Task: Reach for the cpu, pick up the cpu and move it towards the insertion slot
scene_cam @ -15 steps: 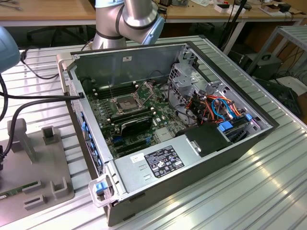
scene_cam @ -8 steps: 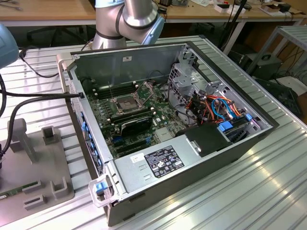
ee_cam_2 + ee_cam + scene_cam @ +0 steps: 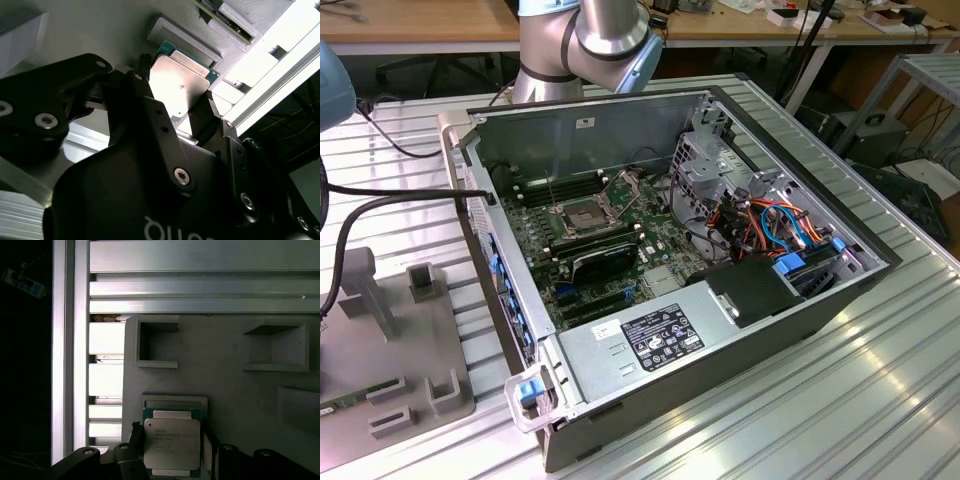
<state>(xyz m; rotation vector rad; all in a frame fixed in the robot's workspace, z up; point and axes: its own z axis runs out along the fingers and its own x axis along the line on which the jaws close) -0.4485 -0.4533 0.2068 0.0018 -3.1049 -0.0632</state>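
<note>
The cpu [image 3: 172,444] is a flat silvery square on a green edge, and it sits between my gripper's [image 3: 171,440] two black fingers [image 3: 135,436]. In both wrist views the fingers press against its opposite sides, just over a raised grey holder [image 3: 175,401] on the grey fixture plate. The second wrist view shows the cpu [image 3: 177,87] bright and slightly tilted between the fingertips [image 3: 144,82] of the gripper [image 3: 175,95]. The insertion slot [image 3: 582,213] lies on the green motherboard inside the open computer case [image 3: 800,310], with its metal retention plate [image 3: 620,186] hinged up. It is far from the fixture.
A grey fixture plate [image 3: 390,340] with upright blocks and pockets lies at the exterior view's left on the ribbed aluminium table [image 3: 880,400]. Case walls, a drive cage [image 3: 705,165], cable bundles [image 3: 770,220] and a power supply [image 3: 655,335] surround the motherboard. The arm's base [image 3: 580,50] stands behind the case.
</note>
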